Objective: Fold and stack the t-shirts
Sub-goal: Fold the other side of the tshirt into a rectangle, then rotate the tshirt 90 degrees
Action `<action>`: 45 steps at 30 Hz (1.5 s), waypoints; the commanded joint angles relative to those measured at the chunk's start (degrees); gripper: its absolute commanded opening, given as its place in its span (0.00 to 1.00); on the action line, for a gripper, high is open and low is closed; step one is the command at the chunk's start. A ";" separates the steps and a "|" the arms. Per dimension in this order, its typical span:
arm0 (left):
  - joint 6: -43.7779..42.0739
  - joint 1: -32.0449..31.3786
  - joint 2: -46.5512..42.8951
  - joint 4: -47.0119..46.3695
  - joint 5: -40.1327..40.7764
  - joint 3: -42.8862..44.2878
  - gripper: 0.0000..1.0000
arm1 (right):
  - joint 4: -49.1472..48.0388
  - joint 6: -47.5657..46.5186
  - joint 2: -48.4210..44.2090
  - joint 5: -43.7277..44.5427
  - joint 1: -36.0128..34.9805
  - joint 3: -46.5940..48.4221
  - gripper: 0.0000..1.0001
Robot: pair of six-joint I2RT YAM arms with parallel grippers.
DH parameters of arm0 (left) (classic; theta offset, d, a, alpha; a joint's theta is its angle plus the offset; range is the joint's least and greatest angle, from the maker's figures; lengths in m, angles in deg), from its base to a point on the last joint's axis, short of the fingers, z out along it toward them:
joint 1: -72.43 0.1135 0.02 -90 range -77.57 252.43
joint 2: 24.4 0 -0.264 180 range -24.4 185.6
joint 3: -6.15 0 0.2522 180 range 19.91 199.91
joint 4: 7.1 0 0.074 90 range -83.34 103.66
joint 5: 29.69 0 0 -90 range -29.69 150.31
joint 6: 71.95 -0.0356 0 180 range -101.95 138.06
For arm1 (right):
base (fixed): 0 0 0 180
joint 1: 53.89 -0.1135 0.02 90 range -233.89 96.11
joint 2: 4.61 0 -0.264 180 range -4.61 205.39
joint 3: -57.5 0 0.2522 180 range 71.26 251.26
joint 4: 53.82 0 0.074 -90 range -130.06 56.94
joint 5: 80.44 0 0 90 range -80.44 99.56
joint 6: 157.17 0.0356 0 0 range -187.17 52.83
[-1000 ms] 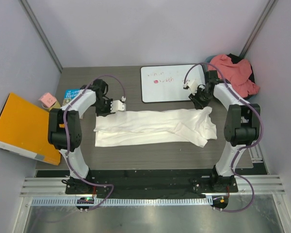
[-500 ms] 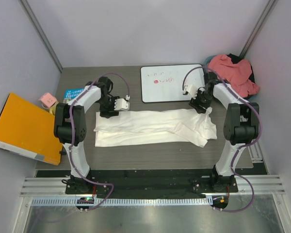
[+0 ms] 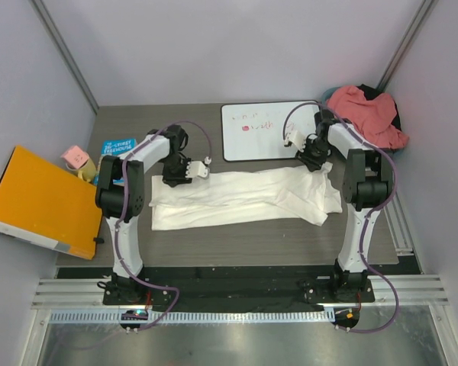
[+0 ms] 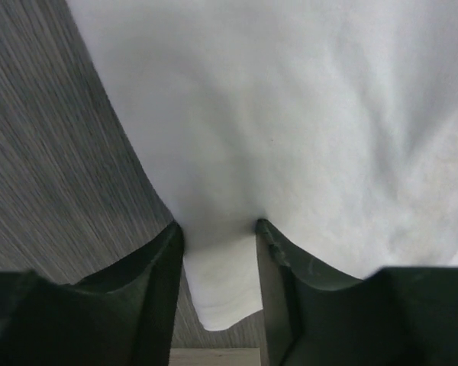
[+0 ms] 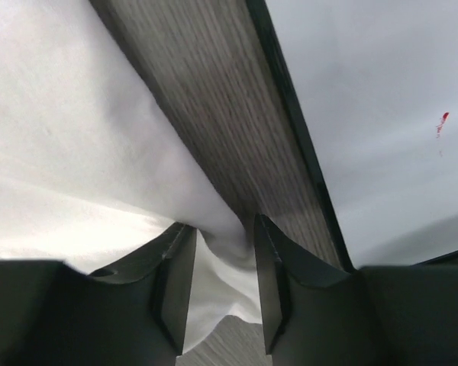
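The white t-shirt (image 3: 244, 197) lies folded into a long strip across the middle of the table. My left gripper (image 3: 187, 175) is at its far edge near the left end. In the left wrist view the gripper (image 4: 220, 229) is closing on a tongue of the white cloth (image 4: 290, 114). My right gripper (image 3: 319, 165) is at the far edge near the right end. In the right wrist view it (image 5: 223, 229) is closing on bunched white cloth (image 5: 76, 137). The salmon pink-red t-shirt (image 3: 362, 110) lies crumpled at the far right corner.
The glossy whiteboard (image 3: 263, 130) with red marks lies just beyond the shirt, and its edge shows close to the right gripper (image 5: 382, 99). An orange folder (image 3: 34, 202), a pink item (image 3: 76, 158) and a blue book (image 3: 118, 146) sit at the left.
Both grippers moved in onto the far edge of the white t-shirt, the left one to the right and the right one slightly back. The shirt itself has barely shifted.
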 commanded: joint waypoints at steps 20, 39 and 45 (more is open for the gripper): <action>-0.77 -2.13 -6.54 14.62 0.19 -1.50 0.00 | -20.17 -0.13 -2.97 1.70 -3.53 3.56 0.01; -5.70 -18.91 -1.36 26.86 -9.75 -2.38 0.00 | -53.39 3.66 27.05 0.55 -15.92 31.15 0.01; -8.86 -21.02 0.13 31.17 -12.73 -3.08 0.00 | -62.62 3.91 39.56 1.87 -19.61 48.11 0.07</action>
